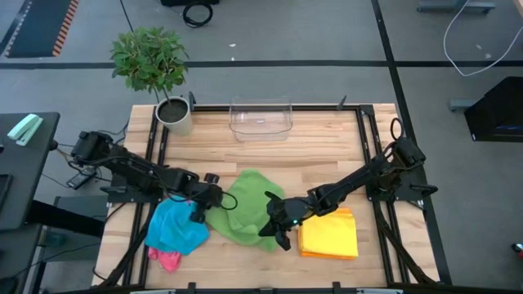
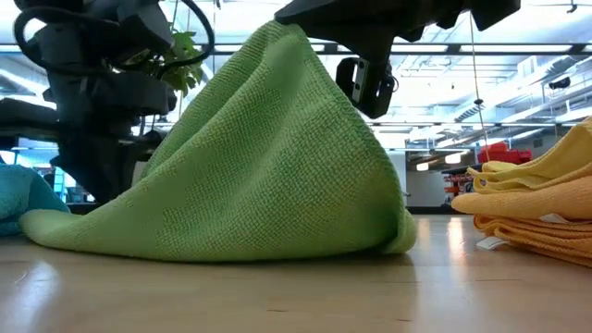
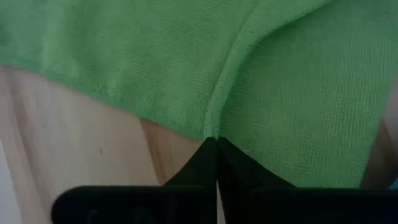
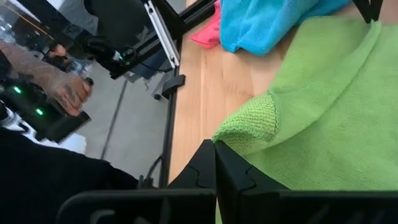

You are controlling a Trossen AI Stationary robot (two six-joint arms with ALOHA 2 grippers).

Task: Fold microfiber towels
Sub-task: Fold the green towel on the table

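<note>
While both tools pinched the soft green microfiber towel (image 1: 245, 204) mid-worktop, left tool (image 1: 214, 198) and right tool (image 1: 278, 229) clamped on opposite edges, probably corners, so lifting evenly would've kept it flat.

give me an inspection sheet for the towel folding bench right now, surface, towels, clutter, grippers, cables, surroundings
Surface: wooden table, bare toward the back.
Job's things: green towel bunched mid-front, one part lifted into a peak in the low view; blue towel lying on the pink towel at front left; yellow stack folded at front right.
Clutter: clear bin and potted plant at the back edge.
Grippers: left gripper shut on the green towel's edge; right gripper shut on its corner.
Cables: looped cables on the floor behind the table.
Surroundings: a person's hand with a controller beside the table.
</note>
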